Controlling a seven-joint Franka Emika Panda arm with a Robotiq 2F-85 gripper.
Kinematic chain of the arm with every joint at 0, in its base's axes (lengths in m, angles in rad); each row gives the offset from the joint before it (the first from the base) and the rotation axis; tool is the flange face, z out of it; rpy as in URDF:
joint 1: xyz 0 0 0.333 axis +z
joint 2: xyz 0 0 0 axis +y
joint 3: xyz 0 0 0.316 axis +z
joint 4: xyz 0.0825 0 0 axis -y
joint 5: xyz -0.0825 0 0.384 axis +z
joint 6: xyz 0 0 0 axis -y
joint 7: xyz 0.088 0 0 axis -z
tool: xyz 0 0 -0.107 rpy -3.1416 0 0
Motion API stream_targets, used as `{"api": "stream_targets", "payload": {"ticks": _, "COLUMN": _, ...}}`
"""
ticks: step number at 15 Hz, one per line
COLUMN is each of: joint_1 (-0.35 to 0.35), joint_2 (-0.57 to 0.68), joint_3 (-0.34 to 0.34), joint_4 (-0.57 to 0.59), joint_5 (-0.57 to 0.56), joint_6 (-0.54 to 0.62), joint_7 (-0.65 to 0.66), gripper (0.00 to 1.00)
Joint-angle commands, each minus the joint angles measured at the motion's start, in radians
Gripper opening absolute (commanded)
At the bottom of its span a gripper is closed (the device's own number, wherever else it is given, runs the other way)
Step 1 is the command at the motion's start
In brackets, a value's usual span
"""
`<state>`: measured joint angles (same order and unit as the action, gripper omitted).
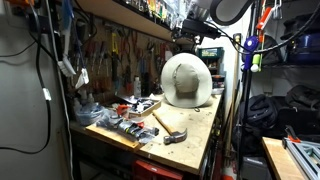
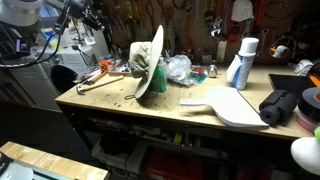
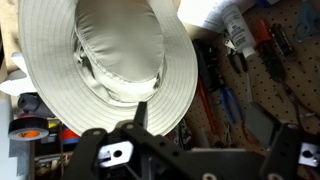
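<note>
Honestly can't make out a single readable word or number anywhere in these shots. The white spray bottle (image 2: 243, 60) standing right of the hat (image 2: 148, 62) on the tabletop (image 2: 150, 105) has some kind of label, but it's way too blurry to read. Same goes for the white bottle right of the hat in the wrist view.

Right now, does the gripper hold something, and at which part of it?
The gripper holds nothing; it is open near the edge of the pale sun hat's brim, one finger overlapping it; the hat rests on edge on the workbench.
</note>
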<state>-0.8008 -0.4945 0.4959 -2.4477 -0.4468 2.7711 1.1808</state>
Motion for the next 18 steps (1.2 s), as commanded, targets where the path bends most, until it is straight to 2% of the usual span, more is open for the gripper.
{"api": "stream_targets", "payload": {"ticks": 1, "joint_1": 0.030, "joint_2": 0.004, "joint_3": -0.029, "joint_4": 0.003, "joint_5": -0.032, "joint_6": -0.012, "joint_7": 0.021, "gripper": 1.00}}
{"api": "stream_targets", "payload": {"ticks": 3, "joint_1": -0.021, "joint_2": 0.008, "joint_3": 0.001, "joint_4": 0.020, "joint_5": -0.069, "joint_6": -0.042, "joint_7": 0.072, "gripper": 1.00}}
{"api": "stream_targets", "payload": {"ticks": 5, "joint_1": -0.045, "joint_2": 0.024, "joint_3": 0.001, "joint_4": 0.039, "joint_5": -0.109, "joint_6": -0.085, "joint_7": 0.114, "gripper": 1.00}}
{"api": "stream_targets", "payload": {"ticks": 9, "joint_1": -0.051, "joint_2": 0.074, "joint_3": -0.021, "joint_4": 0.077, "joint_5": -0.205, "joint_6": -0.173, "joint_7": 0.192, "gripper": 1.00}}
{"api": "stream_targets", "payload": {"ticks": 13, "joint_1": 0.002, "joint_2": 0.158, "joint_3": -0.072, "joint_4": 0.123, "joint_5": -0.345, "joint_6": -0.261, "joint_7": 0.292, "gripper": 1.00}}
{"api": "stream_targets", "payload": {"ticks": 15, "joint_1": 0.059, "joint_2": 0.203, "joint_3": -0.121, "joint_4": 0.143, "joint_5": -0.399, "joint_6": -0.310, "joint_7": 0.324, "gripper": 1.00}}
{"api": "stream_targets", "payload": {"ticks": 18, "joint_1": 0.181, "joint_2": 0.262, "joint_3": -0.226, "joint_4": 0.169, "joint_5": -0.429, "joint_6": -0.358, "joint_7": 0.327, "gripper": 1.00}}
